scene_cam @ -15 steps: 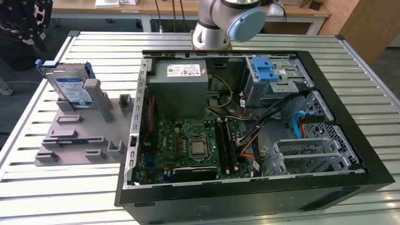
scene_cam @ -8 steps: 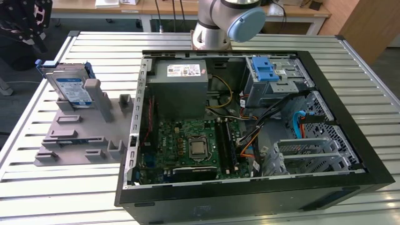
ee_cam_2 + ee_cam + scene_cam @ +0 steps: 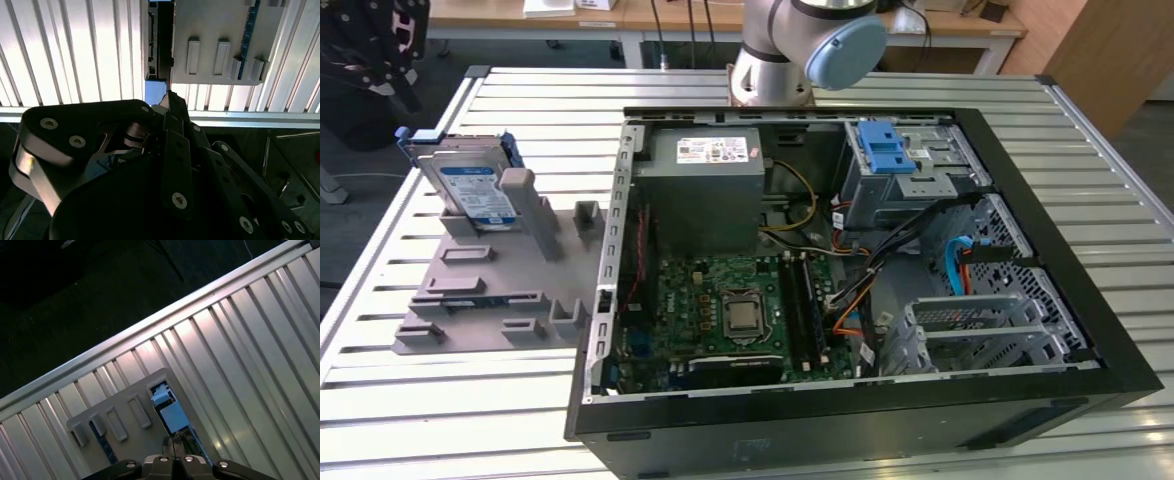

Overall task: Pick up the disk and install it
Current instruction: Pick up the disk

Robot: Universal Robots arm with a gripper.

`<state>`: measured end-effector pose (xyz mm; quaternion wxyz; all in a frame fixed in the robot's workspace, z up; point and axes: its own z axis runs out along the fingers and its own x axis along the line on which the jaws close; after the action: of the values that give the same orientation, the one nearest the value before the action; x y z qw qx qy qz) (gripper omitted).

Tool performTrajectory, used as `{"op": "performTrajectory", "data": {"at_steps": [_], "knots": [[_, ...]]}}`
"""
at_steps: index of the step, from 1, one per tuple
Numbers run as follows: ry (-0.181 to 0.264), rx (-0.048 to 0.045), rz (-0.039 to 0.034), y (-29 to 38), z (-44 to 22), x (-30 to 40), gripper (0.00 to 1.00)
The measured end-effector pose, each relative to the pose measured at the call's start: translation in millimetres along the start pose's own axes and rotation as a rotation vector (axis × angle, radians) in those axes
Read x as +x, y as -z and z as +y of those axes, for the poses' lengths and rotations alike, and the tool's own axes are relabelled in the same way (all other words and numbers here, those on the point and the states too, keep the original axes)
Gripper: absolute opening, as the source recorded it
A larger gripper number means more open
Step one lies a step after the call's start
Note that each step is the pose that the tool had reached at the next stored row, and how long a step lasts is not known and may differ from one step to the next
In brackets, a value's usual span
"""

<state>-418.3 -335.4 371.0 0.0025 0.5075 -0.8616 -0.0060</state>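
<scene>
One disk (image 3: 474, 190) standing on edge in grey holder fixture (image 3: 467, 252), exterior view's left, on slatted metal desk (image 3: 400, 400). Open computer case (image 3: 854, 415) just beside fixture; blue latch (image 3: 886, 155) inside case. First wrist view: pincer (image 3: 175, 440) pressed together, empty, over disk's blue top edge (image 3: 173, 418); contact indeterminable.

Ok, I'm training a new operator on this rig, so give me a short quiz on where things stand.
1. Multiple choice: the silver-metal hard drive with a blue-and-white label stands upright: A in the grey plastic fixture; B in the blue-latched drive cage; C on the green motherboard.
2. Fill in: in the exterior view, the fixture lies to the ____ of the open black computer case.
3. True or false: the drive is already inside the case.
Key: 1 A; 2 left; 3 false.
</scene>
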Motion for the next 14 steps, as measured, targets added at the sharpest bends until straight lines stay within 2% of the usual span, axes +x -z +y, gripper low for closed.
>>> {"op": "performTrajectory", "data": {"at_steps": [8,14], "knots": [[0.101,-0.0002,0.0013,-0.1,0.0,0.0,0.11],[0.112,-0.0002,0.0015,-0.1,0.0,0.0,0.11]]}}
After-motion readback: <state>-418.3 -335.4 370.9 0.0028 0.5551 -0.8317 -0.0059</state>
